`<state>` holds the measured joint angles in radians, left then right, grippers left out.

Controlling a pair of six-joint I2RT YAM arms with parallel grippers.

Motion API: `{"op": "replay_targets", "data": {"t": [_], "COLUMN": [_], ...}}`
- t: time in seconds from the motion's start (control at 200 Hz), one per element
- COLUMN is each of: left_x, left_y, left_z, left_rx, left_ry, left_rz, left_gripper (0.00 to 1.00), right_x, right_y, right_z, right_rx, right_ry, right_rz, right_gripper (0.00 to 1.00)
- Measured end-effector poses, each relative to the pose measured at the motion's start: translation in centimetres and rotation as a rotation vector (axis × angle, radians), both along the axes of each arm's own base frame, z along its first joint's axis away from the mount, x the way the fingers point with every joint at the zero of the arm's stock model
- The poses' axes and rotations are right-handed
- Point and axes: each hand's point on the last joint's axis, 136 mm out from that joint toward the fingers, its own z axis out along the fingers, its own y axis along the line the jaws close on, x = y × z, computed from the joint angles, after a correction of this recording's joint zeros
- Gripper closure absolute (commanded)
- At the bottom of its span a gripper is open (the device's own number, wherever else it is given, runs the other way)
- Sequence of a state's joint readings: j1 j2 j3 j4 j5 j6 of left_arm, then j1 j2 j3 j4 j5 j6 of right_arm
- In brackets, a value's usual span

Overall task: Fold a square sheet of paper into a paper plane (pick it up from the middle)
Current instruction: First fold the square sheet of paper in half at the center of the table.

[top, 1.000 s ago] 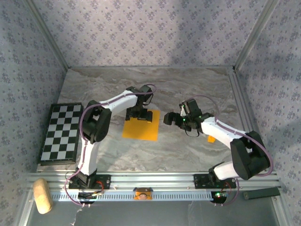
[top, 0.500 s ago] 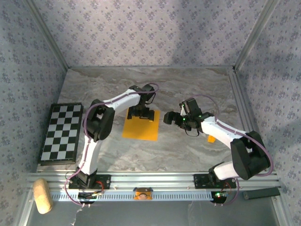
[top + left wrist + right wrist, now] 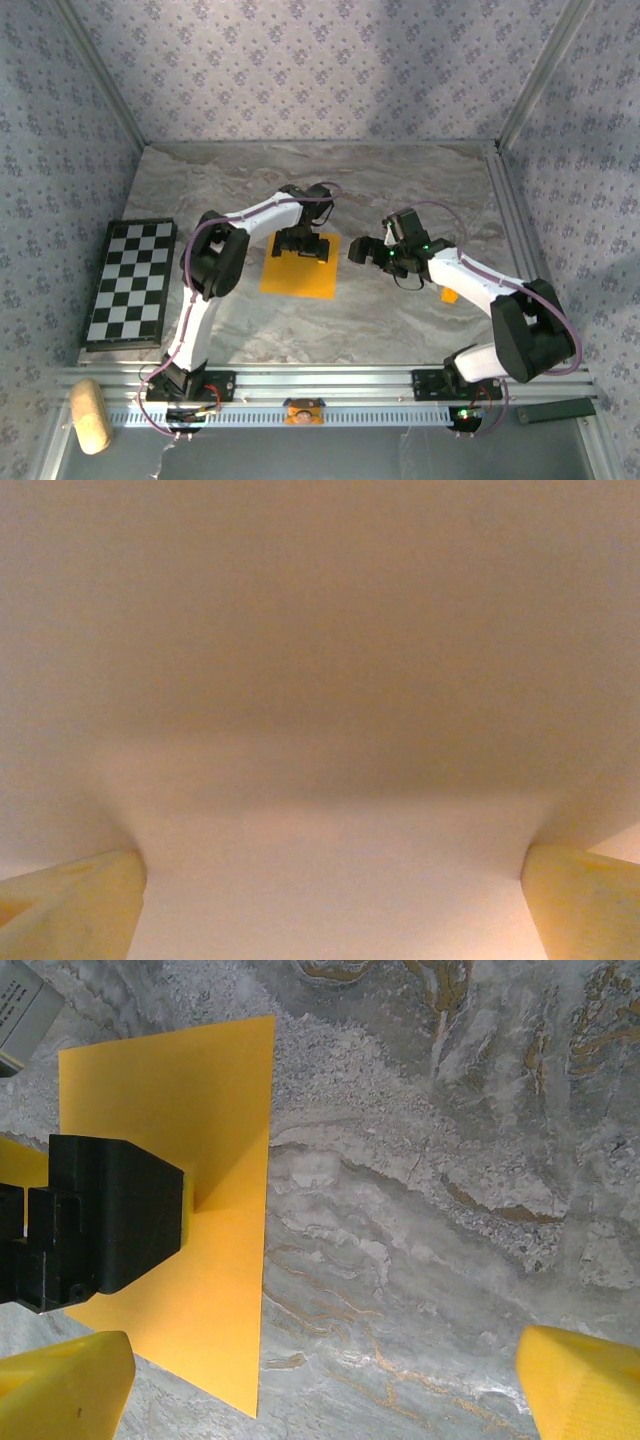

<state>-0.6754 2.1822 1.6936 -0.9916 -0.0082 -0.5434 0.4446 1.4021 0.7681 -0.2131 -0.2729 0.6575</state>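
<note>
Two grippers are at work over the marble table, both with jaws spread wide and neither holding anything. The square sheet of paper lies flat and unfolded near the middle of the table, with no crease visible on it. The left gripper is positioned over the far edge of the sheet, pointing down at it. In the left wrist view, its yellow fingertips sit at the two bottom corners, far apart, with a blurred pale orange surface between and beyond them. Whether the tips actually press on the paper cannot be confirmed. In the right wrist view, a black part of the left gripper stands over the sheet and casts a shadow on it. The right gripper is just beside the sheet's right edge, apart from it. Its own yellow fingertips frame bare marble, and the paper's straight edge runs to one side of that view. A black-and-white chequered board lies at the left edge of the table, well apart from the sheet. A tiny orange bit rests on the marble close against the right arm. A cork-coloured block sits at the near left corner, by the mounting rail.
</note>
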Motion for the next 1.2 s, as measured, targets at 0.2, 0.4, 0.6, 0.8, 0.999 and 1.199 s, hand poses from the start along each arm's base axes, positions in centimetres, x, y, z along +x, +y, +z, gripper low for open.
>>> {"op": "replay_targets", "data": {"t": [0.2, 0.4, 0.6, 0.8, 0.999, 1.199], "left_x": [-0.11, -0.10, -0.16, -0.15, -0.13, -0.02], "left_y": [-0.10, -0.13, -0.28, -0.35, -0.38, -0.45], "left_z": [-0.20, -0.22, -0.27, -0.27, -0.26, -0.13], "left_rx": [-0.007, -0.010, -0.018, -0.021, -0.022, -0.031], "left_ry": [0.005, 0.005, 0.008, 0.008, 0.007, -0.004], "left_rz": [0.008, 0.009, 0.015, 0.017, 0.020, 0.022], "left_gripper": [0.04, 0.06, 0.09, 0.11, 0.17, 0.40], "right_x": [-0.02, 0.01, 0.02, 0.06, 0.09, 0.23], "right_y": [-0.01, -0.07, -0.07, -0.13, -0.17, -0.39], "right_z": [-0.03, -0.02, 0.00, 0.00, -0.01, -0.02], "right_rx": [0.000, 0.000, 0.000, -0.001, -0.003, -0.013], "right_ry": [0.001, 0.001, 0.000, 0.000, 0.000, -0.005], "right_rz": [-0.001, -0.002, -0.003, -0.008, -0.011, -0.022], "right_gripper": [0.00, 0.00, 0.00, 0.00, 0.00, 0.00]}}
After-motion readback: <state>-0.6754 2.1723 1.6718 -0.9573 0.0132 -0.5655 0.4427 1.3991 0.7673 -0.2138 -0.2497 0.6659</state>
